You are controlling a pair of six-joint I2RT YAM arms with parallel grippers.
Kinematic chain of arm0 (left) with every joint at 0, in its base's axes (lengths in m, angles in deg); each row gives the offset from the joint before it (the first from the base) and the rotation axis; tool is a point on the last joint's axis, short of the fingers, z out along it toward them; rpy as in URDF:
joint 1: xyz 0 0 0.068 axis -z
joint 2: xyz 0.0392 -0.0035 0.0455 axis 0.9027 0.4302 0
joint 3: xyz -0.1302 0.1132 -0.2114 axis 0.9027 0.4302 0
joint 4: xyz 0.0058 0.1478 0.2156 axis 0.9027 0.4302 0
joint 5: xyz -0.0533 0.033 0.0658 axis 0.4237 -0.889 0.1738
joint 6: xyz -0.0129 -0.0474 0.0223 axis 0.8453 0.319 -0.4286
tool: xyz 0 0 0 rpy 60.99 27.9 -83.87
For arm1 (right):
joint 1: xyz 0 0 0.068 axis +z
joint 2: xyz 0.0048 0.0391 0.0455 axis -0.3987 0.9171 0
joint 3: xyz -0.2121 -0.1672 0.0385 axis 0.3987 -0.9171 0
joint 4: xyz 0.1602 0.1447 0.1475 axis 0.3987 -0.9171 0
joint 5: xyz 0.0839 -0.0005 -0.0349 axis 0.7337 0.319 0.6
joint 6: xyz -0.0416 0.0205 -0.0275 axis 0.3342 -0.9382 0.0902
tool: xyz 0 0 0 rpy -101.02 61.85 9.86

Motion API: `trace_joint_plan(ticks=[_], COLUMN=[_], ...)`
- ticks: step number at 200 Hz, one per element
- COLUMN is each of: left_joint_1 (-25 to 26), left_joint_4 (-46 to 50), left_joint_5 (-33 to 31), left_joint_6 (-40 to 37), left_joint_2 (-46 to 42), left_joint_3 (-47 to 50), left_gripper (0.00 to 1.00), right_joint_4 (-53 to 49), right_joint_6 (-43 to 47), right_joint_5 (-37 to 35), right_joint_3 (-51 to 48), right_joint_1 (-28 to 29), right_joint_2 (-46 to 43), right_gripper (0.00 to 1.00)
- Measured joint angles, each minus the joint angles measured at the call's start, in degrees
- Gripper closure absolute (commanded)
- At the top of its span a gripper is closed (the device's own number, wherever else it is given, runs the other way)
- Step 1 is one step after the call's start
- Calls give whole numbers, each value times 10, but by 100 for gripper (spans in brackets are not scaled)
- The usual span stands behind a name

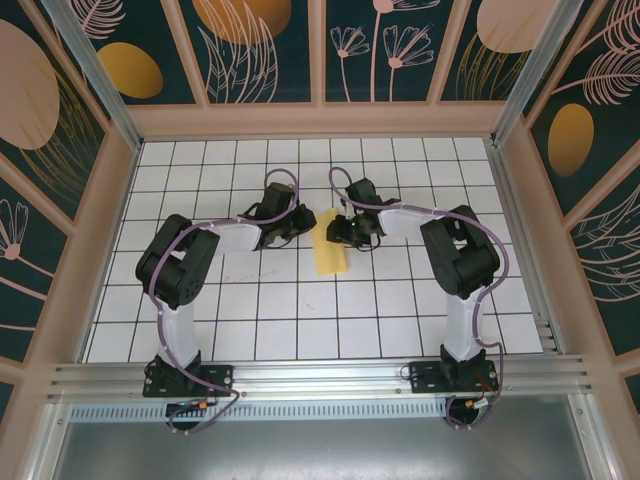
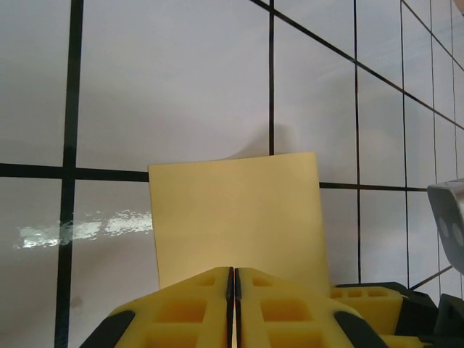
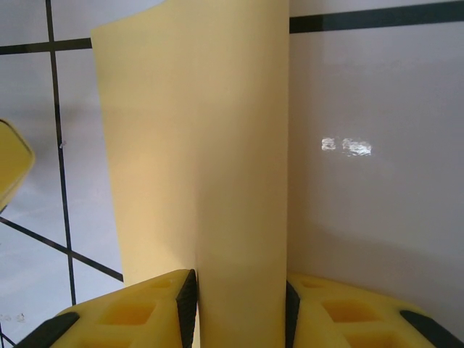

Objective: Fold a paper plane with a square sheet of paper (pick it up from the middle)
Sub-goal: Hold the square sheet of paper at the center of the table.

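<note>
Square sheet of paper, folded narrow, long axis running near-to-far

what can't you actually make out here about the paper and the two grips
Top view: the fingertips of the left gripper and right gripper are too small and masked by their wrists. Creases on the square sheet of paper are unreadable.
Left wrist view: the sheet's near edge hides behind the shut fingers, so pinning is unclear.
Right wrist view: the sheet runs off the bottom edge between the fingers, so squeezing is unclear.
</note>
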Motion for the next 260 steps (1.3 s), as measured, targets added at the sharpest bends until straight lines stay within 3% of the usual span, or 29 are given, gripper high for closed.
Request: trace_joint_plan(ticks=[221, 260], left_joint_1=[0, 0], left_joint_4=[56, 59], left_joint_5=[43, 37], left_joint_6=[-26, -29], left_joint_2=[63, 64], left_joint_3=[-57, -58], left_gripper=[95, 96], right_joint_4=[-13, -13], right_joint_6=[11, 10], right_joint_5=[0, 1], right_joint_3=[9, 9], right_joint_1=[0, 0], right_joint_2=[7, -4], right_gripper=[65, 60])
